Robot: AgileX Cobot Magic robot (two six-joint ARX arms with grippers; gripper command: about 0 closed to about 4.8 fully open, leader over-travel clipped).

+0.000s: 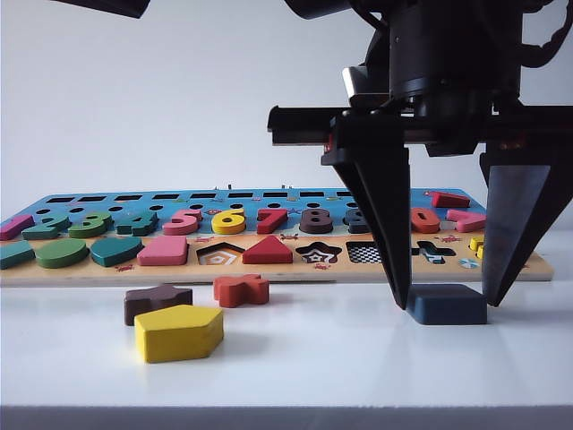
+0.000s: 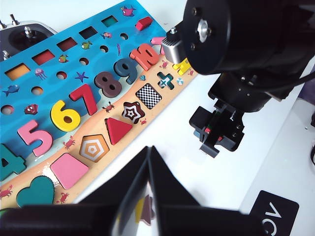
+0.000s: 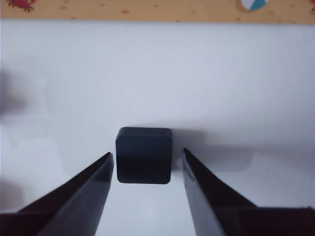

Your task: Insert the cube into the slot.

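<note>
I'm looking at the cube [image 3: 143, 155] lying flat on the counter [image 1: 295, 367] just in front of the puzzle board [image 1: 269, 273], nothing inserted yet: grab, lift and drop into the checkered slot [image 1: 363, 253] are all left imo. R gripper [image 1: 448, 300] is sitting w/ jaws apart, straddling the cube, a thin gap each side, not clamping; L gripper [image 2: 147, 167] is hanging over the board's near edge, jaws pressed together, empty. Slot is sitting just behind-left of the cube w/ bare counter between, the red cross piece [image 1: 240, 289] well clear.

The navy cube [image 1: 447, 304] is laid flat on the white bench, near the board's right end. The checkerboard-bottomed square slot [image 1: 363, 253] is seen empty, farther left.
</note>
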